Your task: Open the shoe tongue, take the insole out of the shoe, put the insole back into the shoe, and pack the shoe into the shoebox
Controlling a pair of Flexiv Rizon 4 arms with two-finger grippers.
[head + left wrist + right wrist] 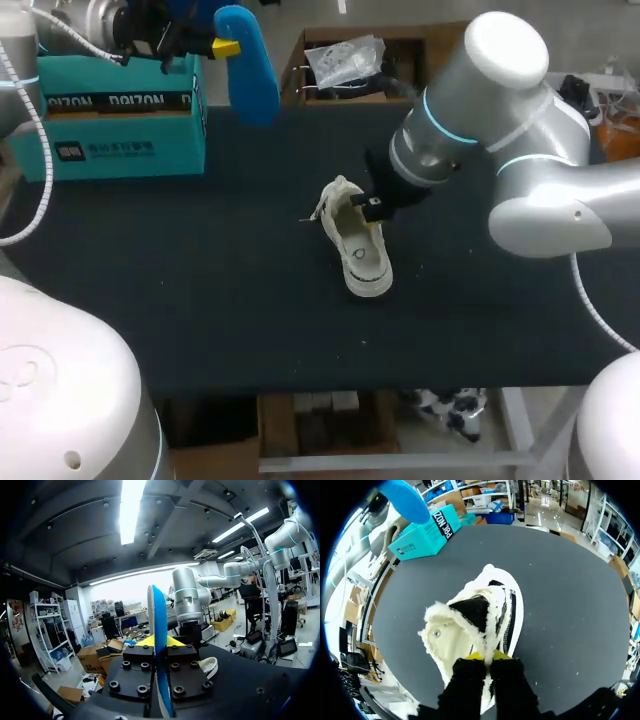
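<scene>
A white shoe with fleecy lining lies in the middle of the dark table. My right gripper is shut on it; in the right wrist view the yellow tips pinch the fleecy edge of the shoe, with its dark opening just ahead. The blue insole hangs in the air at the back left, out of the shoe, with my left gripper shut on it. In the left wrist view the insole stands edge-on between the fingers of that gripper. The teal shoebox sits closed below it.
The shoebox takes up the table's back left corner. My right arm's large elbow hangs over the table's right side. Bare dark tabletop stretches left of and in front of the shoe.
</scene>
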